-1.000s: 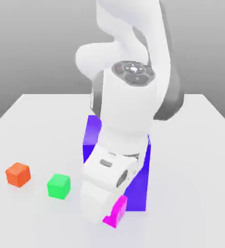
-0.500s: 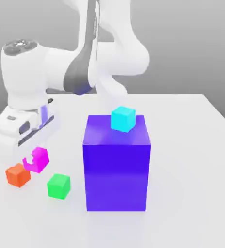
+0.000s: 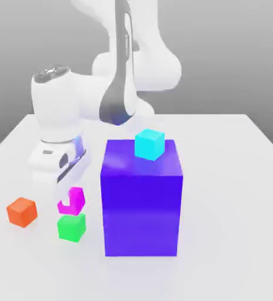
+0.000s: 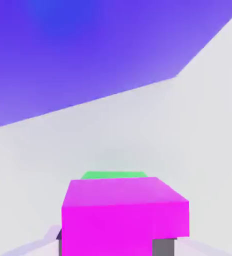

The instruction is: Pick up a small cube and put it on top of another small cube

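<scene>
The magenta-pink small cube (image 3: 73, 200) hangs in my gripper (image 3: 72, 201), which is shut on it, just above the green small cube (image 3: 72, 227) on the white table. A thin gap or light contact separates the two; I cannot tell which. In the hand view the pink cube (image 4: 124, 212) sits in front of the camera, and a sliver of the green cube (image 4: 114, 175) shows past it. The white arm reaches down from the back, at the exterior view's left of the big block.
A big blue-violet block (image 3: 142, 200) stands just to the exterior view's right of the green cube, with a cyan small cube (image 3: 149, 144) on top. An orange-red small cube (image 3: 22, 211) lies at the exterior view's left. The block's wall (image 4: 83, 55) looms close in the hand view.
My gripper has carried the pink cube from in front of the big block, across to the exterior view's left, then back right to above the green cube. The other cubes have not moved.
</scene>
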